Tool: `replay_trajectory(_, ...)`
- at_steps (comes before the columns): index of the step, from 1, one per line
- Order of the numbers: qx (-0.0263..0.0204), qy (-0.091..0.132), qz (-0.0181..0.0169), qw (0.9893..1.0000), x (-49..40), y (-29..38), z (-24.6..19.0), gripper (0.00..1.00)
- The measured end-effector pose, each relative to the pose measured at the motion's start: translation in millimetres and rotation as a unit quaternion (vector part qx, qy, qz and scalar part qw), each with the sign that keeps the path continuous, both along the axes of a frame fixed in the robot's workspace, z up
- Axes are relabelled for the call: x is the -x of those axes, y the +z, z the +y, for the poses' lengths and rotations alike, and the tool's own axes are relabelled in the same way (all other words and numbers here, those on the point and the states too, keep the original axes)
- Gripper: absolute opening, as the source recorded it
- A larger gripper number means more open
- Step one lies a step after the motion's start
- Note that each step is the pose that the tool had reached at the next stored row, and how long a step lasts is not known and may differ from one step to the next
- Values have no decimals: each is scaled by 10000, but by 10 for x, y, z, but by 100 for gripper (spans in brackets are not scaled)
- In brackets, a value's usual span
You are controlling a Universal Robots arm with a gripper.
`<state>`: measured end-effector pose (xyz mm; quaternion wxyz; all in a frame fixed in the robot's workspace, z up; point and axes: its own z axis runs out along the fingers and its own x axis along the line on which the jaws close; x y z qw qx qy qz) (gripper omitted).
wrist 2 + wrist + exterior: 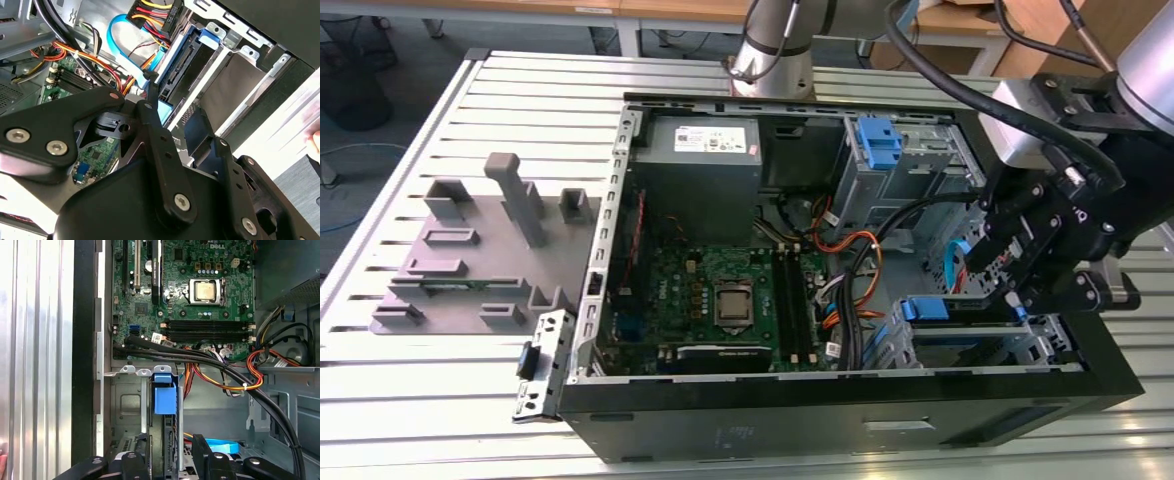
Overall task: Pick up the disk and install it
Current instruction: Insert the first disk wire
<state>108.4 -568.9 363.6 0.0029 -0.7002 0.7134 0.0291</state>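
The disk stands on edge in the drive cage at the front corner of the open computer case, on the exterior view's right, its blue carrier tab uppermost. In the first wrist view the disk's blue tab shows between the cage rails. My gripper hangs just above that cage. Its black fingers stand apart on either side of the disk's edge, with a gap showing beside the drive, so my gripper is open. The second wrist view shows the disk from its connector end beyond one fingertip.
Orange, black and blue cables run past the cage over the motherboard. A second blue bracket sits in the far bay beside the grey power supply. A grey fixture lies on the slatted table, exterior view's left.
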Motion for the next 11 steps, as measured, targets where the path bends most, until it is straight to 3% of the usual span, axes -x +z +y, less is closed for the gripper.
replay_trajectory(7, 0, 0, 0, 10000, 0, 4, 13, 48)
replay_trajectory(11, 1, 0, 0, 10000, 0, 39, 14, 48)
